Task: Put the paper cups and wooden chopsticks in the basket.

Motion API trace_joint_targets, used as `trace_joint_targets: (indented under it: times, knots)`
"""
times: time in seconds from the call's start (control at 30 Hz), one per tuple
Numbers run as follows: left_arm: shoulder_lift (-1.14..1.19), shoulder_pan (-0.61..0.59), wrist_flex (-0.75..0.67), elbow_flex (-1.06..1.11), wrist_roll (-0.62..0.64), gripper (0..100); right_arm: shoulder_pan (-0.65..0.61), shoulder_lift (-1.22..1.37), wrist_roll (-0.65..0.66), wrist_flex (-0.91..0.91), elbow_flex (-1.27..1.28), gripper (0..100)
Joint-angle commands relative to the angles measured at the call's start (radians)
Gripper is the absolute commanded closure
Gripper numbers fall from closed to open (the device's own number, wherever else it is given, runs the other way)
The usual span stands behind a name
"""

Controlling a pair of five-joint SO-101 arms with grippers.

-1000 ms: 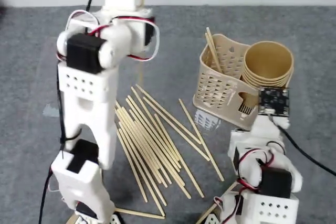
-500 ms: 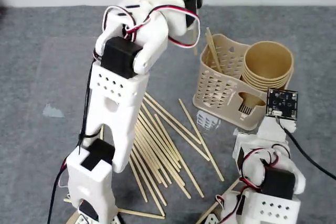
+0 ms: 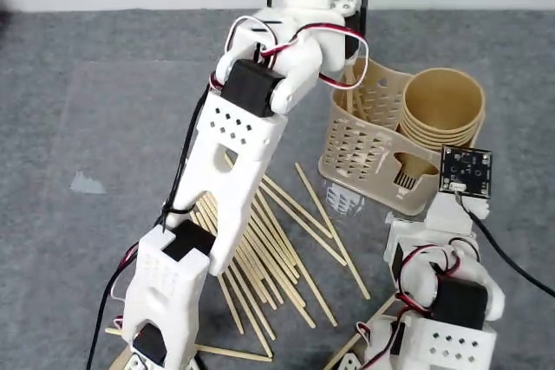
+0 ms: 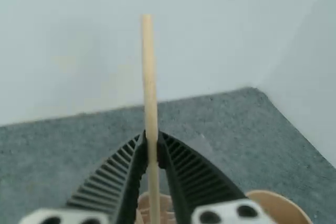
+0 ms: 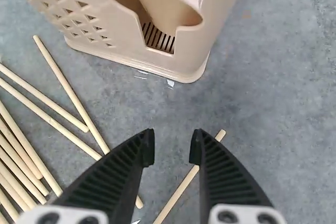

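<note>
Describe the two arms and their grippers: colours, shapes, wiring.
Both arms are white shells with rows of round holes, joined by black servo blocks. The left arm carries looped red, white and black wires and a black cable; the right arm has similar wires and a black camera board. The left gripper and right gripper have black, ribbed, tapering fingers on white bases.
</note>
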Motion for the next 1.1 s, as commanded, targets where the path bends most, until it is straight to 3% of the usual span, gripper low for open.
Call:
trace_joint_targets:
  times: [0.0,0.17,0.43,0.57,0.73,1.07]
  knots:
    - [-0.020,0.008,0.094,-0.061,0.046,91,0.013,-0.018,-0.012,0.007,-0.003,87.2]
    - [-0.026,-0.002,0.273,-0.228,0.101,77,0.004,-0.018,-0.012,-0.004,-0.006,87.5]
    - [-0.031,-0.118,0.552,-0.539,0.101,77,-0.028,-0.018,-0.012,-0.005,-0.018,87.6]
    - [-0.081,-0.245,0.594,-0.503,0.101,80,-0.137,-0.016,-0.009,-0.005,-0.031,87.6]
    - [-0.101,-0.423,0.594,-0.489,0.063,100,-0.323,-0.005,-0.005,-0.015,-0.040,87.6]
    - [-0.213,-0.624,0.595,-0.203,-0.092,99,-0.541,0.214,0.012,-0.090,-0.106,87.3]
